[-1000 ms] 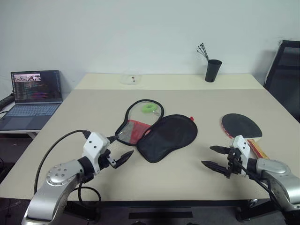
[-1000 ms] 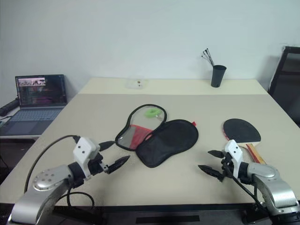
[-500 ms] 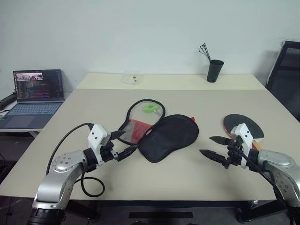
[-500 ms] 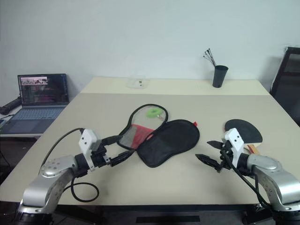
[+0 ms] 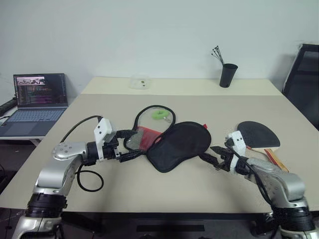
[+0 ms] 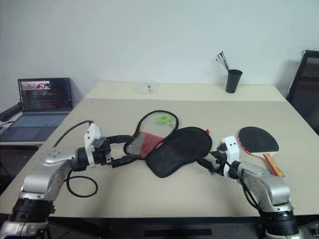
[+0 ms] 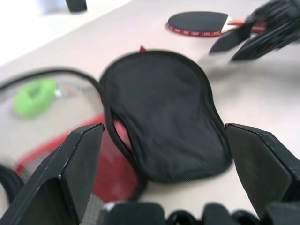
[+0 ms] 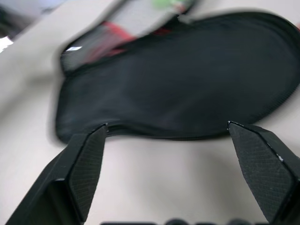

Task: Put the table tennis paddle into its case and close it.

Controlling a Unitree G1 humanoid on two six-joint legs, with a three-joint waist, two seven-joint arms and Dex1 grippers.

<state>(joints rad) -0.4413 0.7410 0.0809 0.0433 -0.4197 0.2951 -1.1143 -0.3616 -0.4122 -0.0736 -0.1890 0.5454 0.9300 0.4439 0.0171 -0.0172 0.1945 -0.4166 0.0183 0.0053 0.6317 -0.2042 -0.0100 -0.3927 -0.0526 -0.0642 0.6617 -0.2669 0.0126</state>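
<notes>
The unzipped black-and-red paddle-shaped fabric case [image 5: 172, 143] lies mid-tabletop between the wide-open left claw [image 5: 130, 148] and right claw [image 5: 212, 154], soft and floppy, best pinched at its rim, while the stiff black-faced wooden paddle [image 5: 257, 134], beside it, suits a handle grip.

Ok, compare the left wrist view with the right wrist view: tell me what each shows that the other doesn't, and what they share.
Left wrist view alone: the paddle lying on the table beyond the case, the green zipper tag inside the open half, and the right hand near the paddle.

Right wrist view alone: a bare strip of table in front of the case's near edge, between that hand's open fingers.

Both: the case's black flap folded open, with its red section beside it, seen between wide-open fingers.
</notes>
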